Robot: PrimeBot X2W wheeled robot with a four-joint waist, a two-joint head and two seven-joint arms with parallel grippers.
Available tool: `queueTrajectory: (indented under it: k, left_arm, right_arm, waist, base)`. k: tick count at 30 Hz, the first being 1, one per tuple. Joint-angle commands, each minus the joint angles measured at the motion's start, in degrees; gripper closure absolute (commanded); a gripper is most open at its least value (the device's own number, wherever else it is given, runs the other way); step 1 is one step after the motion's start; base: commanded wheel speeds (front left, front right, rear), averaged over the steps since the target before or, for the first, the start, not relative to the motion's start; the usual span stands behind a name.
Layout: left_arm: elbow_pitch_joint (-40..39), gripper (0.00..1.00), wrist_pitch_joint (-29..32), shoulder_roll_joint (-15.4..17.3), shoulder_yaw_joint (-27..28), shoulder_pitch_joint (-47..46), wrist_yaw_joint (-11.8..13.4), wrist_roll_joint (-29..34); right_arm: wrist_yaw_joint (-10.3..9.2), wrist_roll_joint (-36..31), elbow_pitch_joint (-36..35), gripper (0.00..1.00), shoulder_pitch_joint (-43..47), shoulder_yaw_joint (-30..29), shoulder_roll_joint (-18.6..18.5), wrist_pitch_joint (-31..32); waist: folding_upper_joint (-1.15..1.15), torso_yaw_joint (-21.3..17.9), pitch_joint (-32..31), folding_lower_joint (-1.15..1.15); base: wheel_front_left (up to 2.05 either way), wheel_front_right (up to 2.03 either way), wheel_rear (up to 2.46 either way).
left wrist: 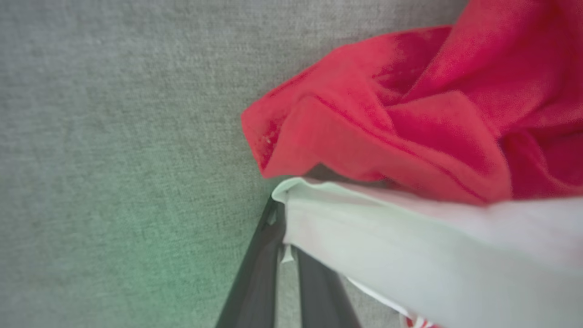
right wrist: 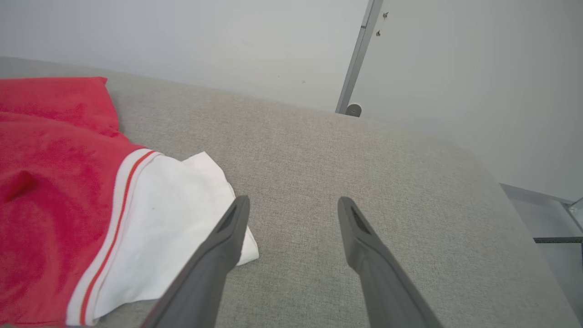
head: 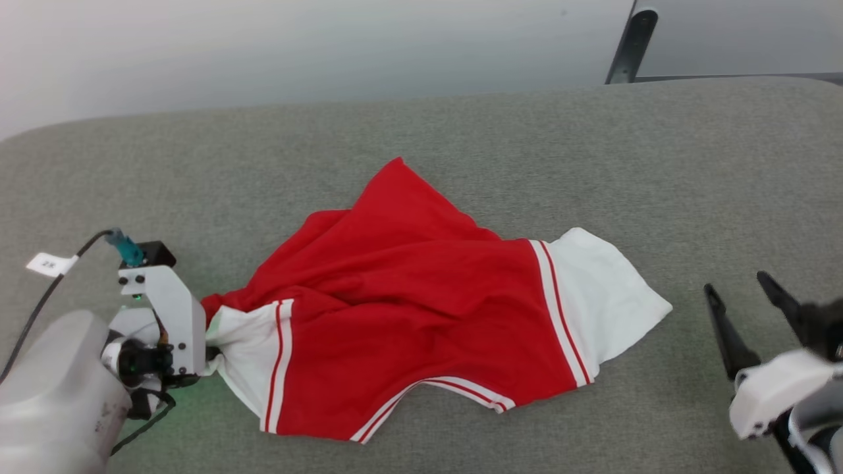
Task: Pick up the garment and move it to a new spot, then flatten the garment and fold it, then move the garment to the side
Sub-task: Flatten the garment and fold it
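on the grey fabric counter [head: 461, 125] lies one red garment [head: 408, 296], crumpled, with two white sleeve ends [head: 609, 296]. of the two pincers, the left pincer [left wrist: 278, 217] is clamped on the edge of the sleeve end at the robot's left; the right pincer [right wrist: 294, 202] stands wide and empty near the other. head view hides the left fingertips [left wrist: 264, 255] behind the wrist bracket [head: 168, 309].
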Motion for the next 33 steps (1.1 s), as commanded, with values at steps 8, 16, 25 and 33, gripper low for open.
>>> queueTrajectory:
  k: [8, 16, 25, 33]
  left_arm:
    - [0.0, 1.00, 2.1, -3.4, -1.7, 2.7, 0.5, -0.8]
    - [-1.3, 1.00, 1.6, -5.1, -2.4, 1.0, 0.4, -0.3]
    - [-0.9, 1.00, 1.3, -6.3, -2.8, 0.0, 0.1, -0.8]
    - [-0.1, 1.00, 1.2, -6.3, -3.1, -0.7, -0.1, -1.2]
  right_arm:
    - [-0.07, 12.7, 0.3, 0.00, -6.3, 7.7, -7.7, 18.8]
    - [-0.07, 19.7, 5.5, 0.00, -11.8, 12.7, -11.7, 33.3]
    - [-0.07, 21.8, 15.0, 0.00, -17.1, 15.8, -10.5, 35.8]
    - [-0.04, 25.3, 20.9, 1.00, -20.0, 20.9, -9.8, 36.3]
  waist:
    - [0.00, 2.2, 0.7, 0.00]
    - [0.00, 4.8, 2.0, 0.00]
    - [0.00, 6.5, 3.0, 0.00]
    - [0.00, 7.4, 3.4, 0.00]
  base:
    - [0.00, 0.00, 0.00]
    - [0.00, 0.00, 0.00]
    - [0.00, 0.00, 0.00]
    - [0.00, 0.00, 0.00]
